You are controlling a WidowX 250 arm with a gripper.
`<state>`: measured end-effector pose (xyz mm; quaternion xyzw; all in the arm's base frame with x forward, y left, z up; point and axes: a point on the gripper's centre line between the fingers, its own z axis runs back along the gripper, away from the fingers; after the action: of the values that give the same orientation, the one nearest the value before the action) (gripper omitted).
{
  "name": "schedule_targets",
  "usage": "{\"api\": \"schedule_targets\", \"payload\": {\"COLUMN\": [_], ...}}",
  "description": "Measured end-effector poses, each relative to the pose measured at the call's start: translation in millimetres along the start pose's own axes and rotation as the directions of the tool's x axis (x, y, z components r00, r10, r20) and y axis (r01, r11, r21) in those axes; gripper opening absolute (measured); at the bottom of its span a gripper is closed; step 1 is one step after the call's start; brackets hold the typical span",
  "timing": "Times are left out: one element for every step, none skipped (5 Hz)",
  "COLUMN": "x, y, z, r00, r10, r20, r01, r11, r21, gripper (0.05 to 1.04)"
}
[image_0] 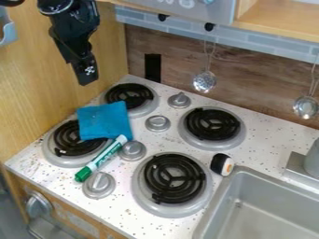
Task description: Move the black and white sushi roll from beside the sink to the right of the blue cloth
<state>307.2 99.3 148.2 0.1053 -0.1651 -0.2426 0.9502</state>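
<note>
The gripper (86, 80) hangs above the folded blue cloth (105, 122), jaws apart or together, I can't tell; the cloth looks light, limp, best pinched mid-edge.

left: wood panel (31, 93) stood | far: brown wall (261, 74) ran below grey tiles (181, 25) | near right: sink (268, 219) sat in counter (271, 144)

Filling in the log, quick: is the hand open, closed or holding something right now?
Hand: can't tell whether open or closed; no held object visible.
</note>
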Motion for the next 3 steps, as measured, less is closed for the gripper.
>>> {"api": "schedule_targets", "payload": {"x": [-3, 21, 46], "y": [-3, -37, -76], "z": [-7, -22, -30], "r00": [1.0, 0.999, 0.998], "r10": [0.004, -0.013, -0.009], "r20": [-0.019, -0.04, -0.061], "r01": [-0.005, 0.01, 0.004], "r11": [1.0, 0.998, 0.997], "r21": [-0.02, -0.07, -0.079], "gripper": [1.001, 1.001, 1.001]}}
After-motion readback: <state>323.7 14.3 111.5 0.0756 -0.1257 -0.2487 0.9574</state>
